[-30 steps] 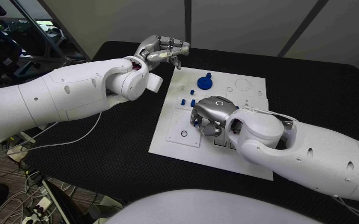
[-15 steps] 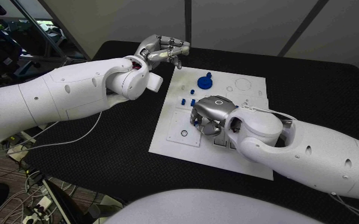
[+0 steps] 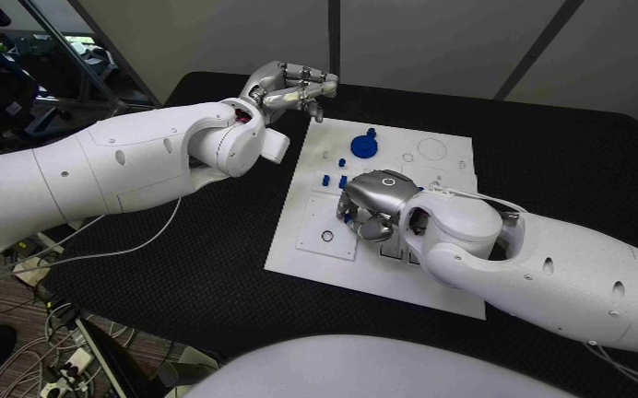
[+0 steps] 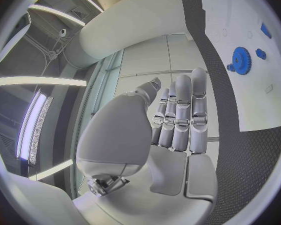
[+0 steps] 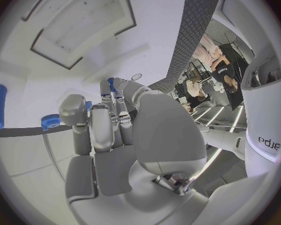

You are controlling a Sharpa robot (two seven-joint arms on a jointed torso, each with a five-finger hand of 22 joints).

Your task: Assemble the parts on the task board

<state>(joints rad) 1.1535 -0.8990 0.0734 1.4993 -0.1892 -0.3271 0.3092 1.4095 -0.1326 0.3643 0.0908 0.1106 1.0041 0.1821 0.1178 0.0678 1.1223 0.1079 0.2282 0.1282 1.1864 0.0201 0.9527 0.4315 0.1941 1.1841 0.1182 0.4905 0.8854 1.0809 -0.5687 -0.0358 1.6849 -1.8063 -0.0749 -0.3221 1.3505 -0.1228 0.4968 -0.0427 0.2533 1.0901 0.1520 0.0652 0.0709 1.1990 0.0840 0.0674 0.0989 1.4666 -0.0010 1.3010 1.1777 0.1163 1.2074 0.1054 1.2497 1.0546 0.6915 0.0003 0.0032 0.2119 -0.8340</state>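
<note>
Parts point(image 3: 325, 180), small and blue, lie on the white task board point(image 3: 439, 163) mid-table; the right hand point(image 3: 370, 206) presses down among them, grip hidden, probably seating one, while the left hand point(image 3: 286, 87) hovers empty, fingers loosely spread.

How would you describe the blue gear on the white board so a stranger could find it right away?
Start at the white task board in the middle of the black table, then go to its far edge, near the left hand. The blue gear lies there: a round, toothed disc, far bigger than the small blue pegs nearer the robot.
</note>
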